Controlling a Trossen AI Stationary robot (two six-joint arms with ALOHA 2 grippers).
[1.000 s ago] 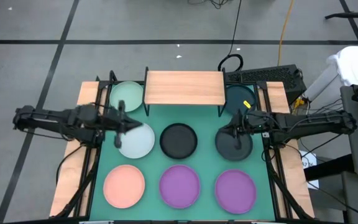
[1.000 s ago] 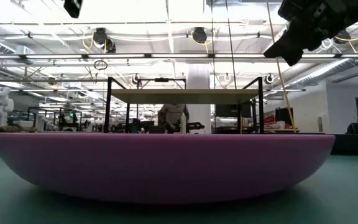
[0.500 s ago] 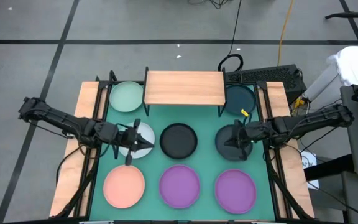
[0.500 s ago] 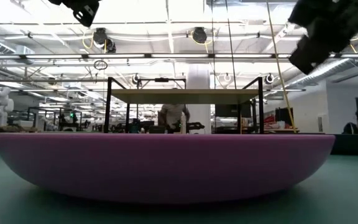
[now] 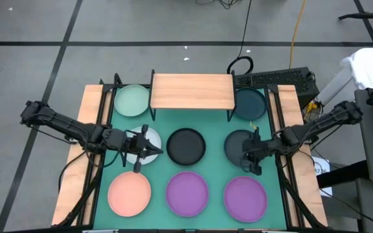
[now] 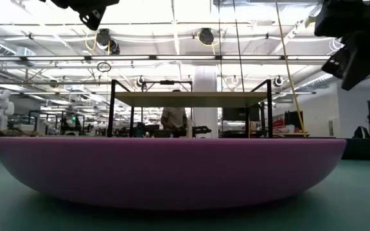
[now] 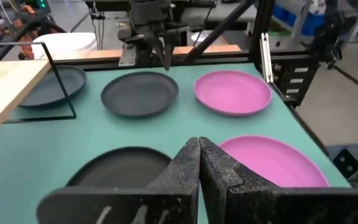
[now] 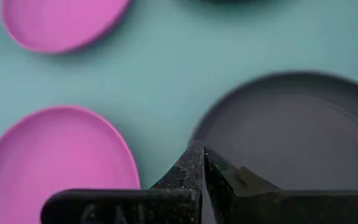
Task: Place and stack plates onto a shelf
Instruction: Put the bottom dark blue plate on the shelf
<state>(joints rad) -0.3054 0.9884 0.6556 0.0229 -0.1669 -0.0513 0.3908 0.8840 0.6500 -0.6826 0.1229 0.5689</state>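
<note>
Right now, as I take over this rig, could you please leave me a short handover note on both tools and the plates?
Left tool: shut, empty, above the pale white-blue plate.
Right tool: shut, empty, over the black plate on the right.
Shelf: bare on top; mint plate and dark teal plate lie beside its ends.
Centre black plate, pink plate and two purple plates lie on the mat.
Done: nothing stacked. Left: all eight plates.
</note>
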